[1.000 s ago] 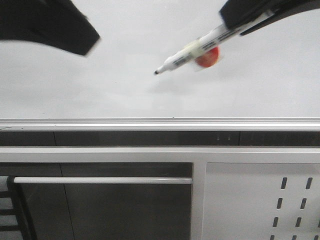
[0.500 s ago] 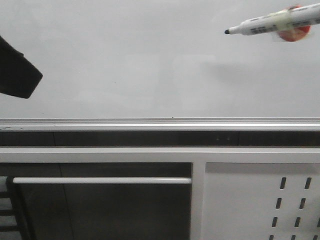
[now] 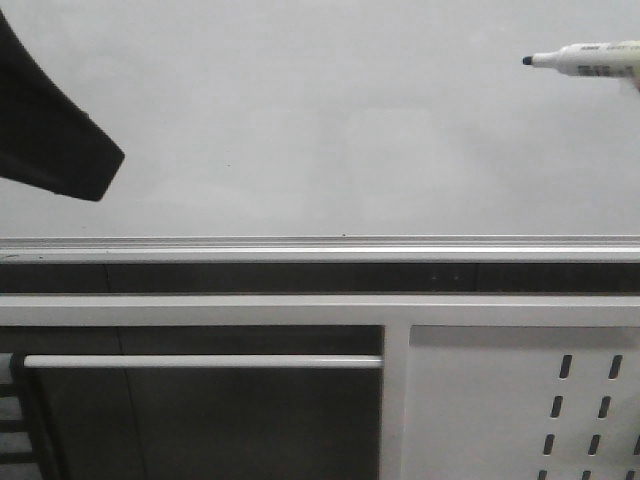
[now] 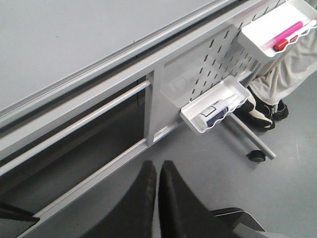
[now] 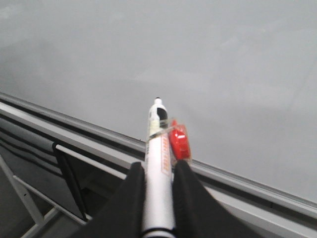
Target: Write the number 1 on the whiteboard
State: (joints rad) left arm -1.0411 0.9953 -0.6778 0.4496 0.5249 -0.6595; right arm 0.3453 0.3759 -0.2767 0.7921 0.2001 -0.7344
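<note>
The whiteboard (image 3: pixel 300 120) fills the upper front view, pale grey and blank; no number 1 shows on it in any view. A white marker (image 3: pixel 590 60) with a black tip pokes in at the top right edge, pointing left, its tip just in front of the board. In the right wrist view my right gripper (image 5: pixel 158 171) is shut on this marker (image 5: pixel 158 148), which has a red piece (image 5: pixel 178 141) taped to it. The black end of my left arm (image 3: pixel 55 140) sits at the left edge. My left gripper (image 4: pixel 157 171) is shut and empty, in front of the board (image 4: pixel 74 39).
The board's silver bottom rail (image 3: pixel 320 245) runs across. Below it are a white panel with slot holes (image 3: pixel 520 400) and a horizontal bar (image 3: pixel 200 361). The left wrist view shows a white tray holding a bottle (image 4: pixel 215 109), another tray with a pink marker (image 4: pixel 287 34), and a person's legs (image 4: pixel 277 84).
The marker has moved right and up from the board's middle to the top right edge, and its holder has left the front view. The left arm's black end dropped to the left edge.
</note>
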